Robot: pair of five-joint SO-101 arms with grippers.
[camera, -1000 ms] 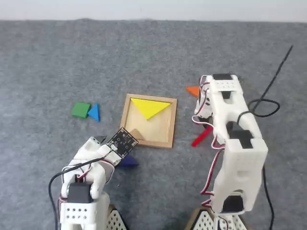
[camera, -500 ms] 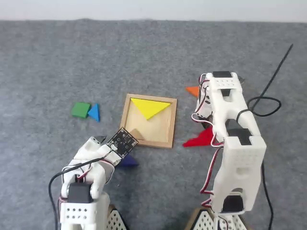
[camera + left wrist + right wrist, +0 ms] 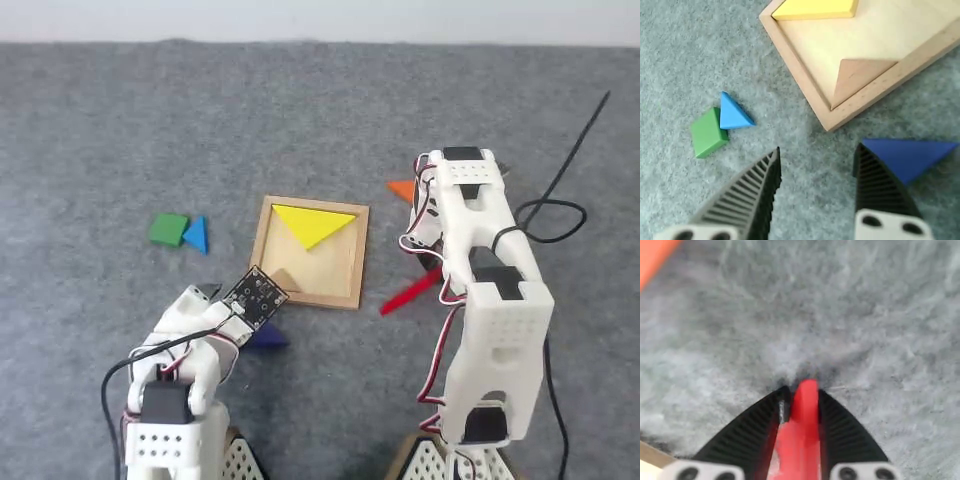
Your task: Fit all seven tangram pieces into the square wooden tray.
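The square wooden tray (image 3: 263,250) holds a large yellow triangle (image 3: 312,222) at its far side and a wood-coloured triangle (image 3: 285,280) in its near left corner. My right gripper (image 3: 801,395) is shut on a red piece (image 3: 802,440), which sticks out edge-on just right of the tray's near right corner (image 3: 408,293). By the near left corner of the tray my left gripper (image 3: 815,160) stands open over the carpet, and a dark blue triangle (image 3: 910,155) lies against one finger. A green square (image 3: 168,229) and a light blue triangle (image 3: 197,234) touch left of the tray.
An orange piece (image 3: 401,188) lies on the grey carpet beyond the tray's far right corner, next to the right arm (image 3: 480,260). A black cable (image 3: 560,215) loops at the right. Open carpet lies far behind the tray.
The red piece has turned in the right gripper: edge-on, then flat face up, now edge-on again and a little nearer the tray. The left arm has not moved.
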